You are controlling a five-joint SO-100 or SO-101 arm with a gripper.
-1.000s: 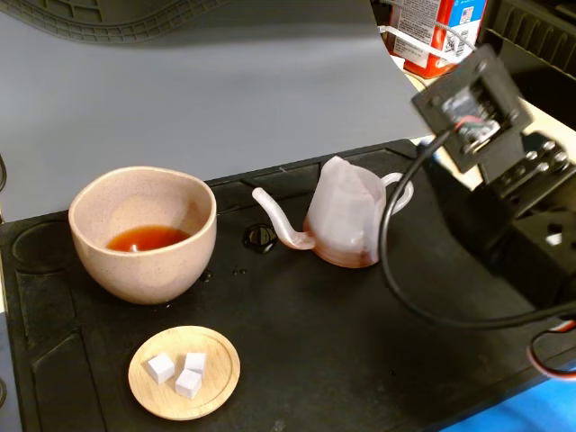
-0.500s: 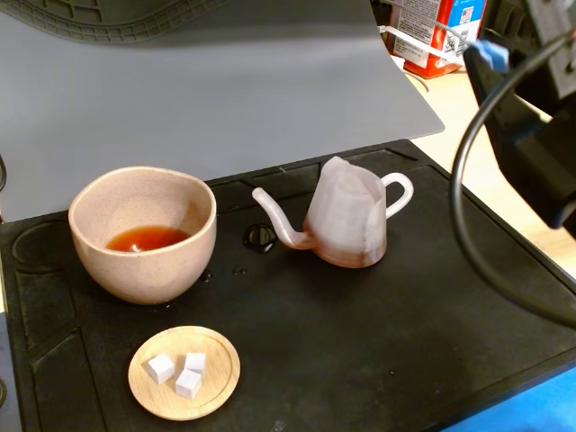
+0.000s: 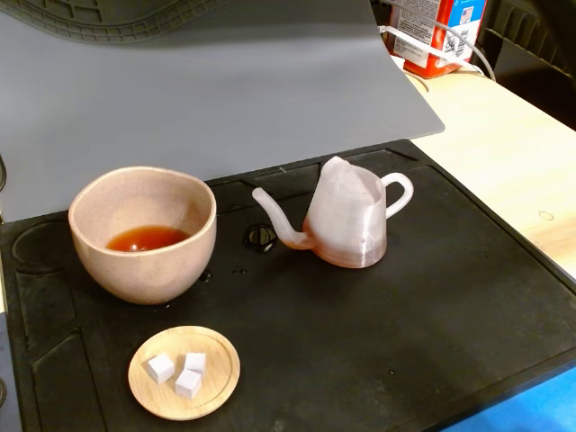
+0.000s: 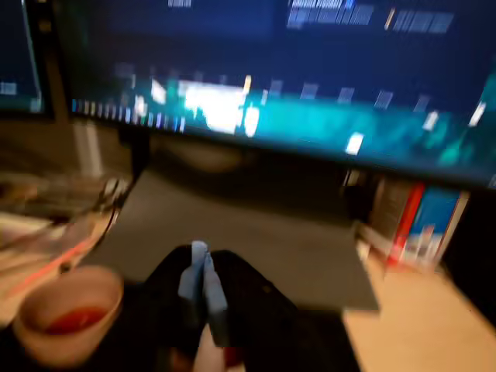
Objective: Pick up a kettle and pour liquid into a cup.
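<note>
The kettle (image 3: 346, 220) stands upright on the black mat (image 3: 405, 342), spout pointing left toward the cup (image 3: 144, 270), with a reddish tint at its base. The cup holds a shallow pool of reddish-brown liquid (image 3: 147, 238). No gripper shows in the fixed view. In the blurred wrist view my gripper (image 4: 203, 298) rises from the bottom edge, its blue-grey fingers pressed together with nothing between them. The cup (image 4: 46, 341) with the liquid (image 4: 76, 319) lies to its lower left. A pale pinkish shape right under the fingers may be the kettle; I cannot tell.
A small wooden dish (image 3: 216, 378) with three white cubes sits in front of the cup. A grey sheet (image 3: 207, 90) lies behind the mat. A red and blue carton (image 3: 441, 31) stands at the back right on the wooden table (image 3: 513, 153). A lit monitor (image 4: 271, 77) fills the wrist view's top.
</note>
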